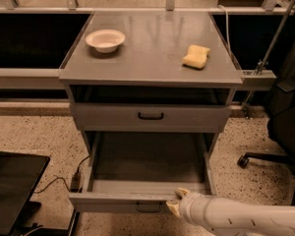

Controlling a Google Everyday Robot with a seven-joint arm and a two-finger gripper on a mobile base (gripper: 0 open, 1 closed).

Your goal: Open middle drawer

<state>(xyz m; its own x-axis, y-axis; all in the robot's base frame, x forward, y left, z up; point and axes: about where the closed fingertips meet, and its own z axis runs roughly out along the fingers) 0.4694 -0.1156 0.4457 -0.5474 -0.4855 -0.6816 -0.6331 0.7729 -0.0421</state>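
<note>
Judging from my console, the middle drawer (113, 202) stands well out of the cabinet, its bare grey floor exposed below the closed top drawer (108, 117). The gripper (174, 201) sits at the drawer's front lip, just right of the small black loop handle (148, 208), touching or nearly touching the top edge of the front panel. I cannot tell whether the claw is apart or together; it looks to me like it is at the lip, not on the handle.

I read this drawer as sheet metal: stiff, not fragile, smooth and a bit slippery on the flat front. Nothing lies in it, so I expect it to be light and to run easily on its slides, with 1 firm stop at full travel. The best hold is the centre handle, since a pull there keeps the drawer square; dragging from an off-centre spot on the lip could rack it sideways. The bowl (105, 40) and sponge (196, 56) on the cabinet top (152, 63) sit well apart from all this.
</note>
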